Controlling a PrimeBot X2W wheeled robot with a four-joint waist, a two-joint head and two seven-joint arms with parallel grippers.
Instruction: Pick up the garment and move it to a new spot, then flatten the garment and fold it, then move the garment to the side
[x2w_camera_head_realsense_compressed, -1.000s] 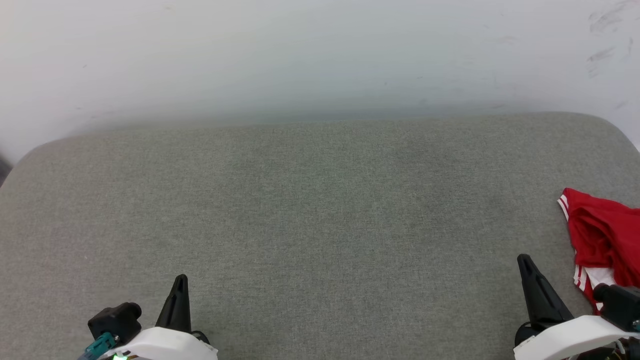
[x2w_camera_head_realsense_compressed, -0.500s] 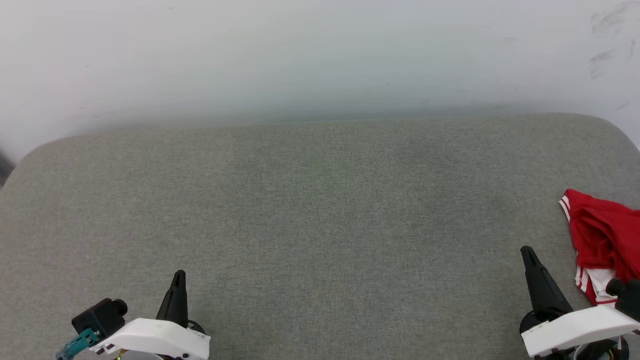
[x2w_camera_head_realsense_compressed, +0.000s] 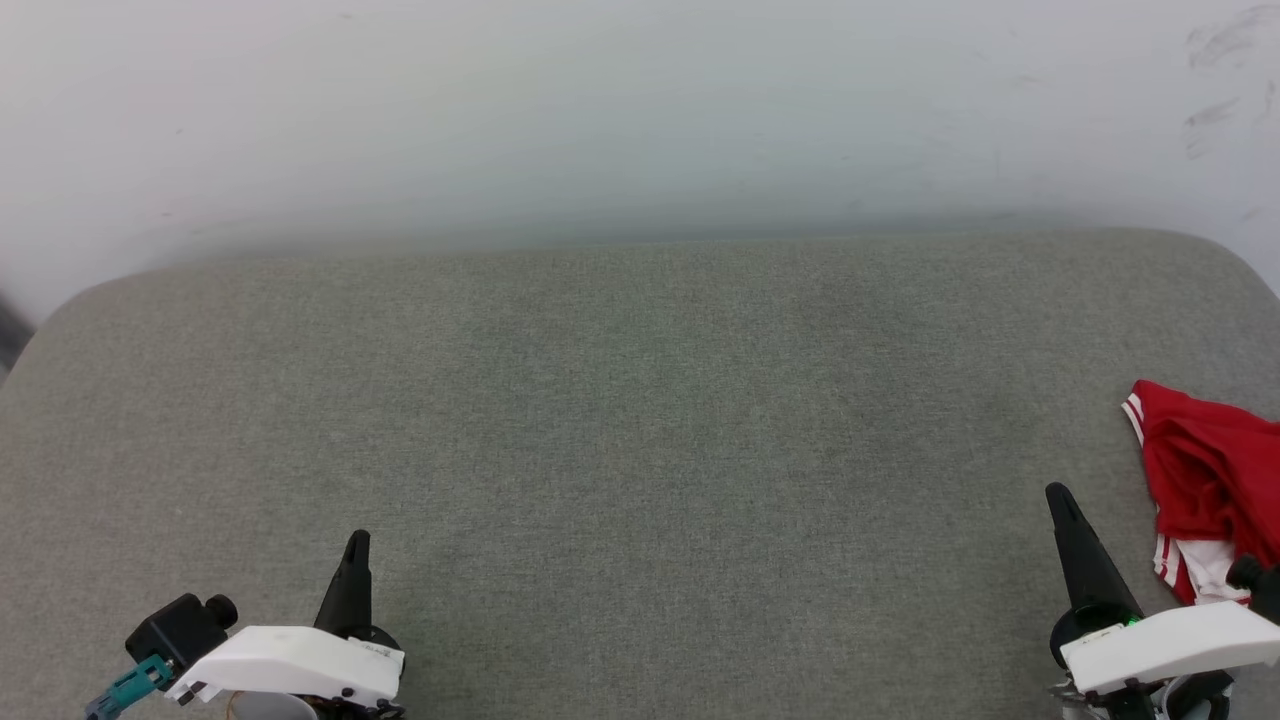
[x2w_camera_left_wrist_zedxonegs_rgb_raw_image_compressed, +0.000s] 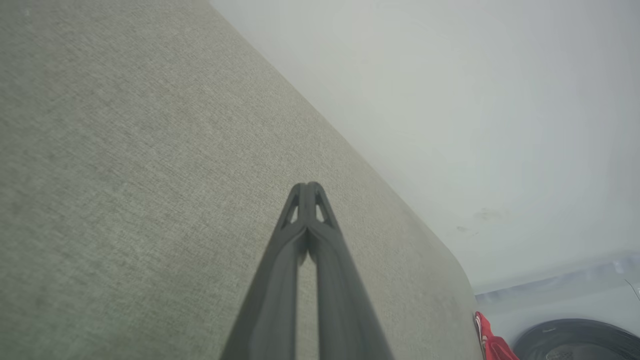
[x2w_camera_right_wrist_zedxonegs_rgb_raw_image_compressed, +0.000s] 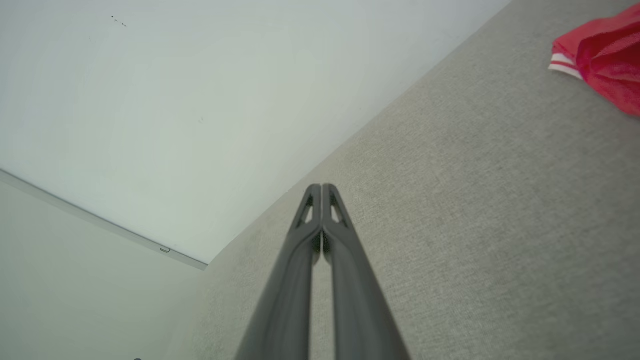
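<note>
- Garment (x2w_camera_head_realsense_compressed: 1210, 470): one, red with striped white trim, bunched rather than flat. It lies just right of the right gripper (x2w_camera_head_realsense_compressed: 1062, 505), slightly ahead of its tips and clear of the fingers. It is well apart from the left gripper (x2w_camera_head_realsense_compressed: 356, 548).
- Progress: the garment sits at the side, partly cut off by the frame edge. This fits either a heap awaiting pickup or a piece already set aside. No neat fold is discernible.
- Grippers: two, both clenched, grasping nothing.
- Grey cushion (x2w_camera_head_realsense_compressed: 640, 420): one, beneath both grippers.
</note>
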